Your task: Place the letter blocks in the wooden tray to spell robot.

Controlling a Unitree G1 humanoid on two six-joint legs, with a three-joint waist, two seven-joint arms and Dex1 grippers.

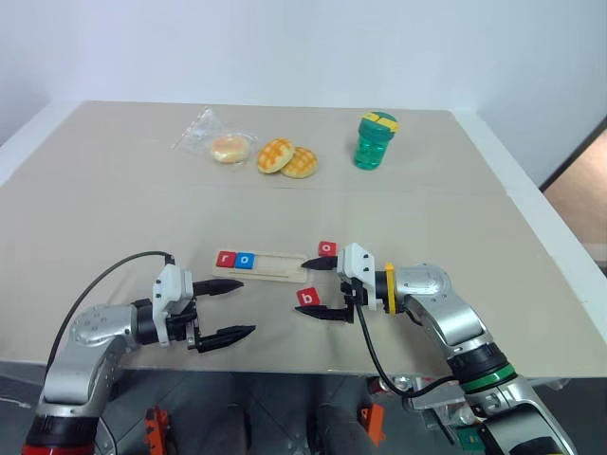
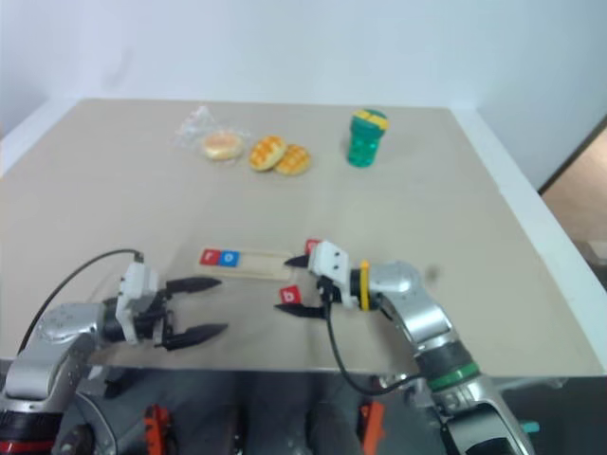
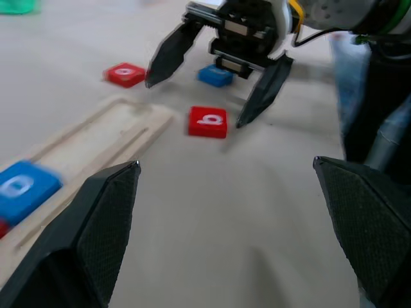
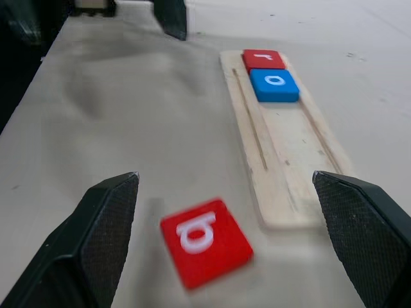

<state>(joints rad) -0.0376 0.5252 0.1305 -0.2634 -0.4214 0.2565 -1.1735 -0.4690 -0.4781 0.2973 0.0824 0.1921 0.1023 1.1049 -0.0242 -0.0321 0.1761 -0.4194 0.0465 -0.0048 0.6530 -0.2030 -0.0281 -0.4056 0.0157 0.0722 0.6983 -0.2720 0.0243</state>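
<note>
A wide beige table [image 1: 114, 190] with a paler raised edge fills the scene, backed by a plain white wall; a strip of brown floor shows past the table's right side.

Near the front edge, the left gripper [image 1: 234, 310] hovers level with its black fingers spread wide and nothing between them, pointing toward the robot's right. Facing it from the other side, the right gripper [image 1: 304, 288] points toward the robot's left, its fingers also spread wide and empty. The red b block [image 1: 308, 298] lies flat on the table between the right gripper's two fingertips, apart from both as far as the wrist views show.

Just beyond the grippers, the wooden tray [image 1: 278, 264] lies flat with its long axis running left to right across the table. At its left end sit the red r block [image 1: 226, 258] and the blue o block [image 1: 246, 259], side by side in the groove; the remaining groove is bare. A red o block [image 1: 327, 248] lies on the table just past the tray's right end. In the left wrist view a blue block [image 3: 216, 75] lies under the right gripper; its letter cannot be read.

Far across the table are a bun in a clear wrapper [image 1: 228, 148], two golden buns [image 1: 287, 158] touching each other, and a green bottle with yellow strips on its green lid [image 1: 376, 140].
</note>
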